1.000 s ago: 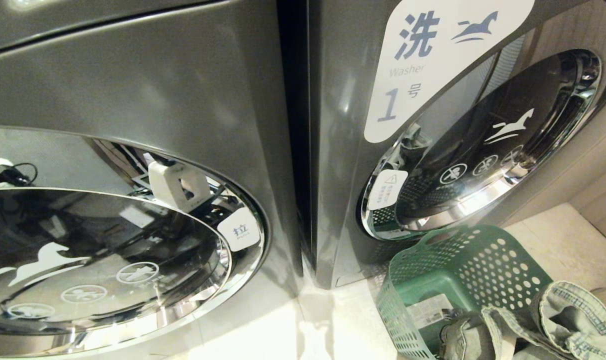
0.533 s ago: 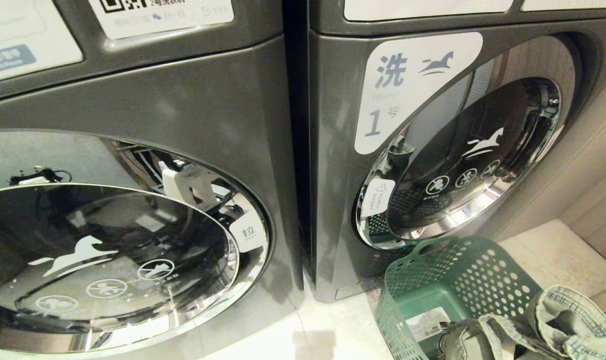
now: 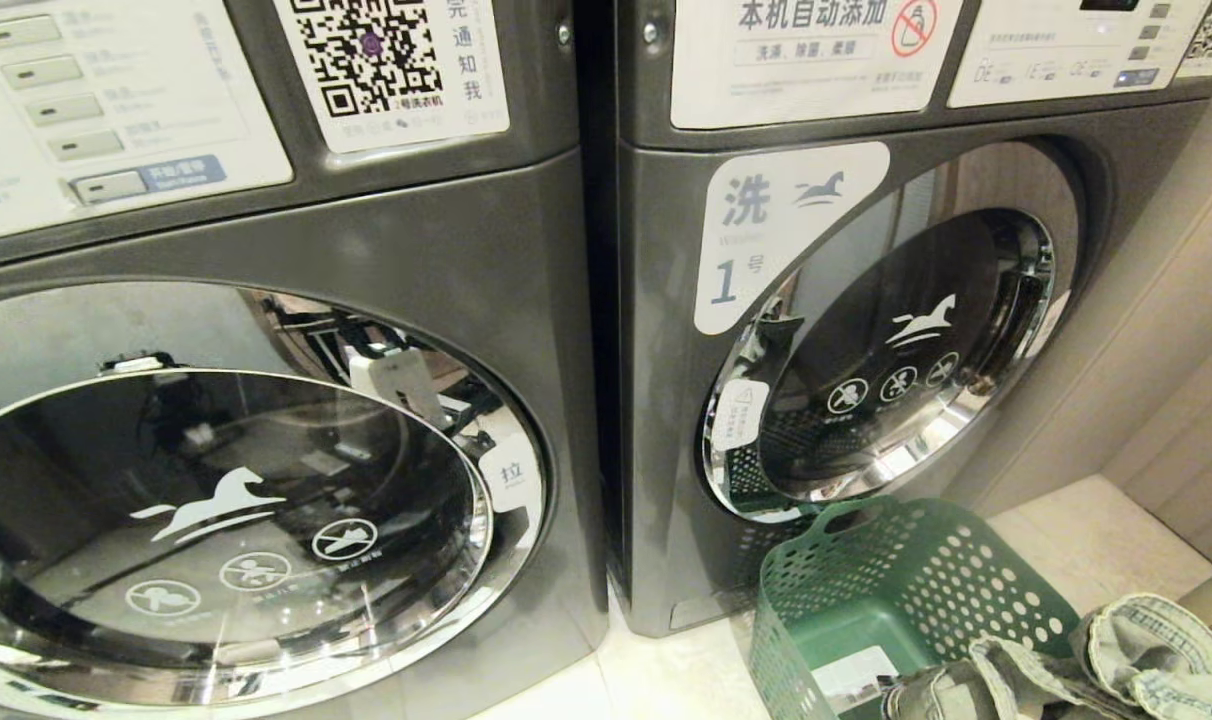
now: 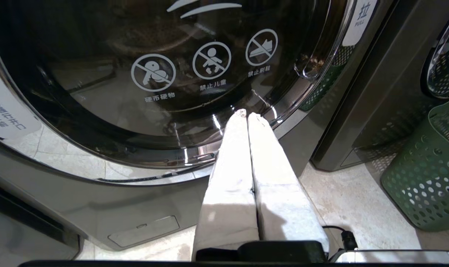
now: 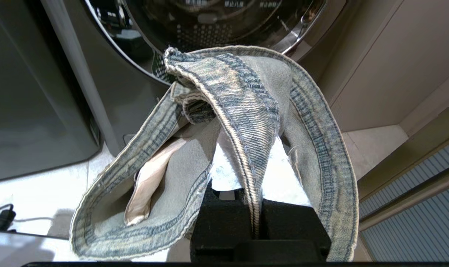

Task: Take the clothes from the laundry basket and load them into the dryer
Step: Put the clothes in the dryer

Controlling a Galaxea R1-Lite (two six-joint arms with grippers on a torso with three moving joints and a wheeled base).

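View has tilted upward; control panels [image 3: 116,110] now visible.
Right gripper [image 5: 251,174] pinches faded blue denim jeans [image 5: 246,111], bunched; left gripper [image 4: 247,115] pressed together.

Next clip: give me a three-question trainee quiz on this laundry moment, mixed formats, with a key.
1. True or false: the door of the machine marked 1 is shut.
2. What does the right gripper hold? A) a towel B) a denim garment C) nothing
3. Fill in: the green laundry basket stands on the floor in front of the machine marked ___.

Key
1. True.
2. B; the fingers are closed on a fold of the denim.
3. 1.
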